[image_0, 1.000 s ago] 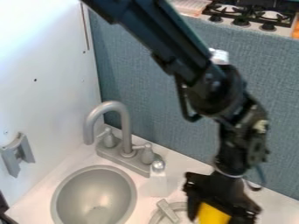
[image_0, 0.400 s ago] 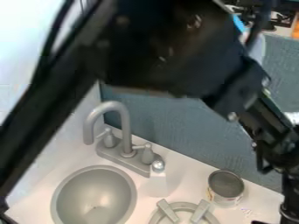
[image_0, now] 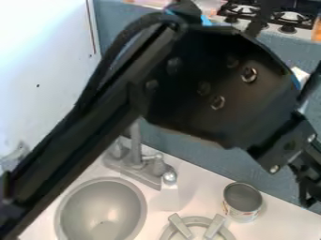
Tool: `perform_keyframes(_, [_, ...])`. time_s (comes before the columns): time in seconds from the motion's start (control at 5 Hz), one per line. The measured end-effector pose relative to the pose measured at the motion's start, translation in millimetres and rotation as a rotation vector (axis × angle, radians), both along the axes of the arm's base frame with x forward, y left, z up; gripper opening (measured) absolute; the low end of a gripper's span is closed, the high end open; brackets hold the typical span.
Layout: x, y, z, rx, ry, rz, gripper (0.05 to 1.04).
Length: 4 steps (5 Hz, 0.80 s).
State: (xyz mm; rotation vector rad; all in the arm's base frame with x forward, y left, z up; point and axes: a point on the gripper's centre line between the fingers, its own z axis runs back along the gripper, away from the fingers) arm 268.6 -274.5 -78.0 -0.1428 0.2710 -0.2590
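Inspection finds the arm (image_0: 207,89) spanning the work area from the lower left to the right edge, its far end beyond the sink basin (image_0: 81,202). Whether the jaws are clenched, released or grasping anything cannot be told. The tin can (image_0: 243,202), judged the nearest loose item, stands upright on the surface (image_0: 276,222), to the right of the basin and well apart from it. The step in hand appears to be positioning, with no contact at the can evident. In this inspector's judgement, handling the can would call for bringing the jaws in above it and lining them up with its rim, clear of the grey-handled pot (image_0: 201,219) between it and the basin. The arm hides the upper part of the faucet (image_0: 136,147), behind the basin. The pot and basin are cut off by the lower edge. The can's interior is hard to read, as is the translucent bottle (image_0: 169,198) just right of the basin.
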Motion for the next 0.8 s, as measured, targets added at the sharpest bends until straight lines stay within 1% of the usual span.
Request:
perform_keyframes(0.2, [-2, 1, 1.7, 0.02, 0.027, 0.019, 0.95])
perform_keyframes(0.4, [0, 3, 2.1, 0.04, 0.017, 0.028, 1.003])
perform_keyframes(0.6, [-3, 12, 1.1, 0.063, -0.012, 0.05, 1.001])
perform_keyframes(0.8, [6, 13, 42.3, 0.019, -0.131, 0.102, 1.001])
